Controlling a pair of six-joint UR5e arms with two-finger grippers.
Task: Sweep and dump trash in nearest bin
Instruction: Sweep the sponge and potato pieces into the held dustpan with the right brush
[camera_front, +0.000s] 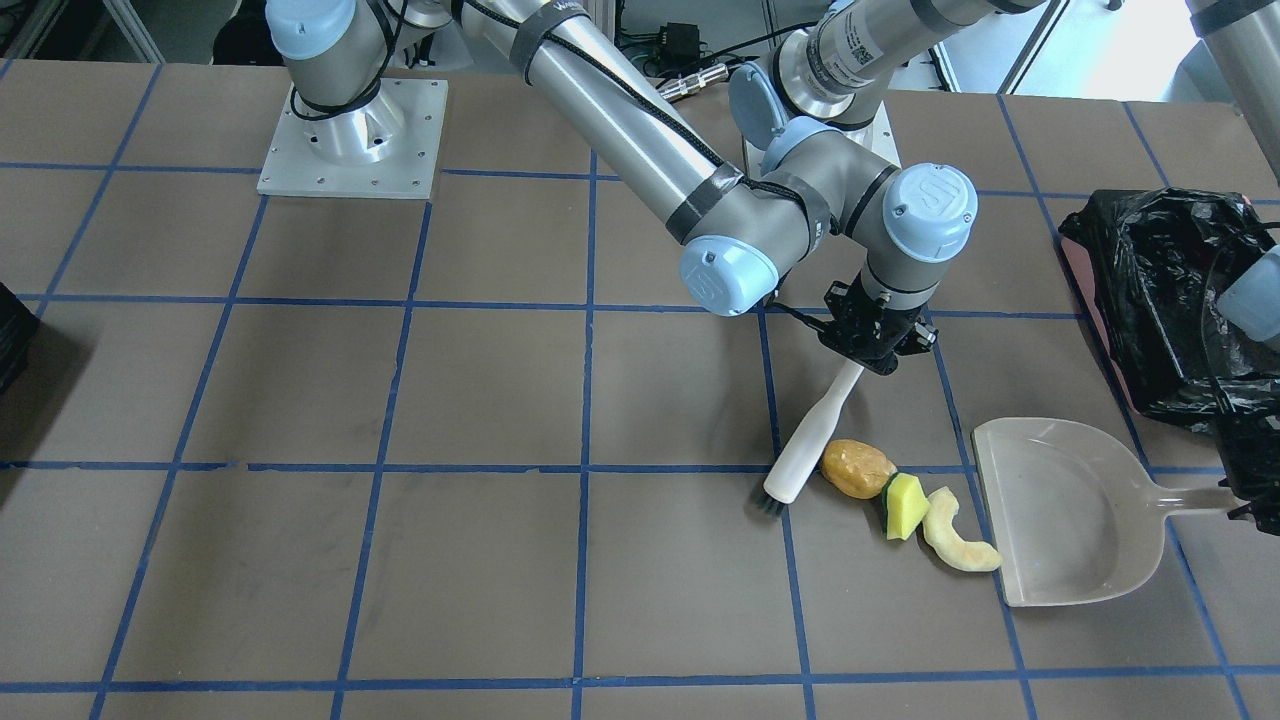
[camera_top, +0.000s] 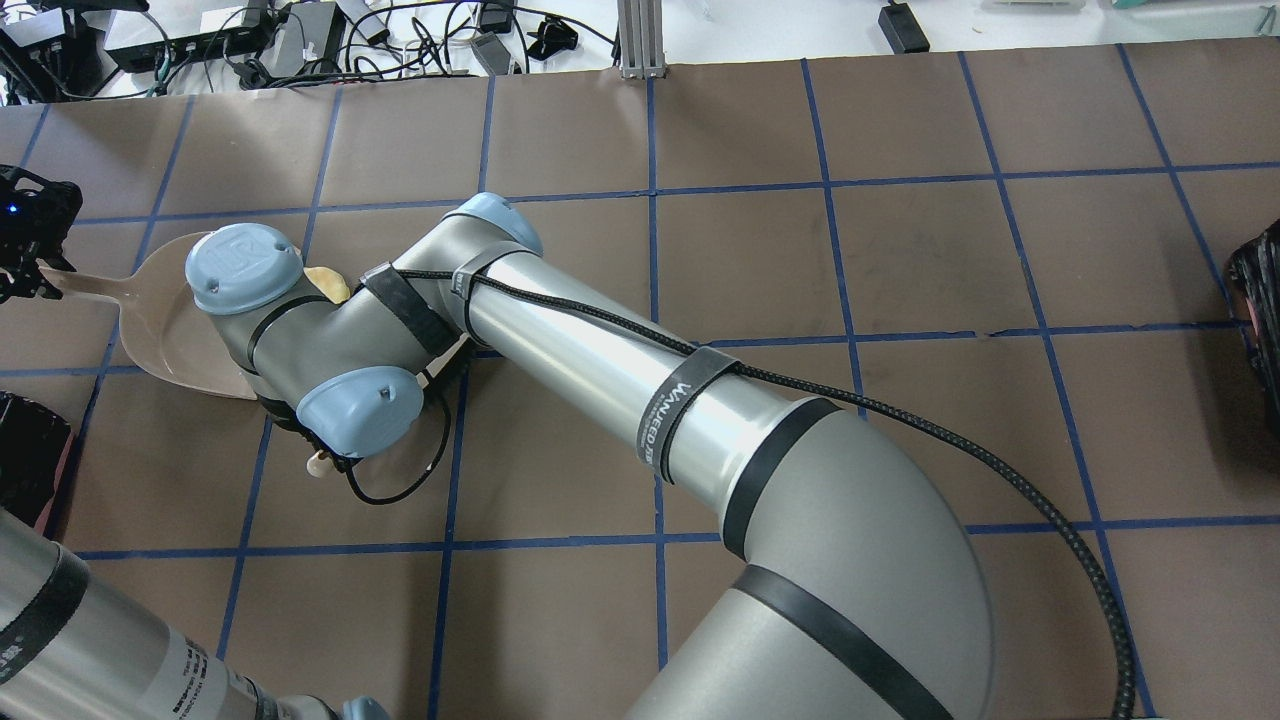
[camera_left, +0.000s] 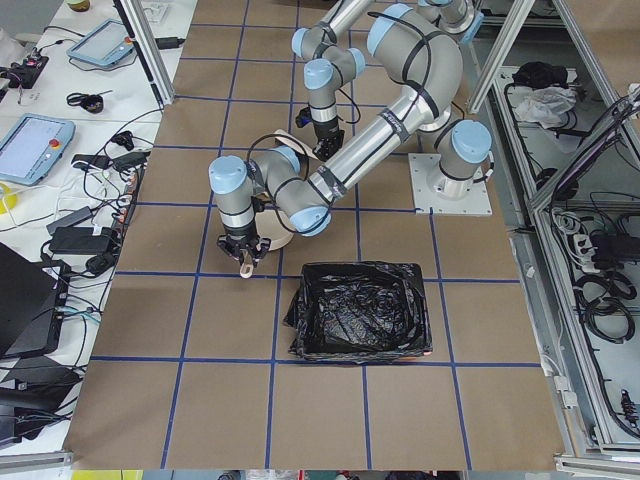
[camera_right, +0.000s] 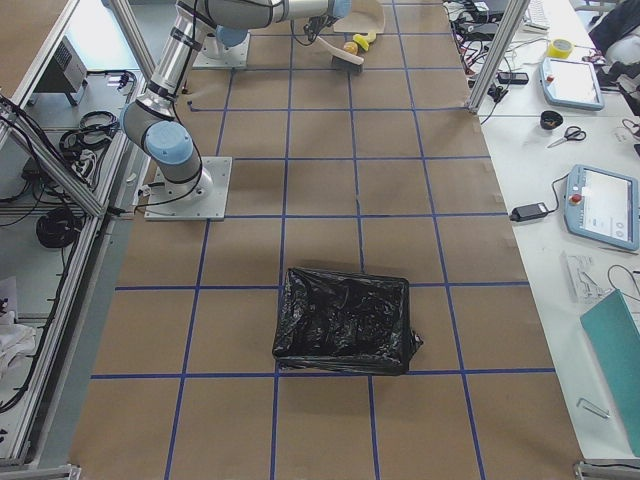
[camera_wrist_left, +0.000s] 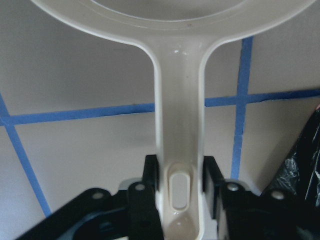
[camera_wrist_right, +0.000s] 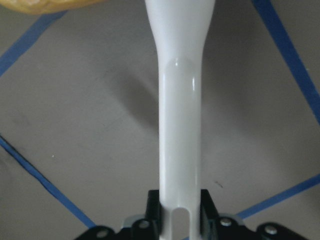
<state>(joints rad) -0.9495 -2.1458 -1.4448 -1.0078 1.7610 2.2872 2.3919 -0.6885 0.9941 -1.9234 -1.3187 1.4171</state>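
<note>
— Curved slice (camera_front: 953, 540), yellow wedge (camera_front: 906, 505), brown lump (camera_front: 857, 468): where?
— Lower right of frame, between brush (camera_front: 805, 450) and dustpan (camera_front: 1060, 520); bin (camera_front: 1160, 260) at right edge.
— Jaws?
— Both pinching: right gripper (camera_wrist_right: 180, 212) the brush handle, left gripper (camera_wrist_left: 180, 190) the dustpan handle.

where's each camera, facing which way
Front: across table, faces robot; both arms, brush, trash, dustpan.
Overhead: behind robot, looks down; right arm fills it.
Left side: table end; bin near, both arms.
Right side: other end; second bin near, right arm.
Left wrist: left gripper on dustpan handle.
Right wrist: right gripper on brush handle.
Front and overhead share the dustpan.
</note>
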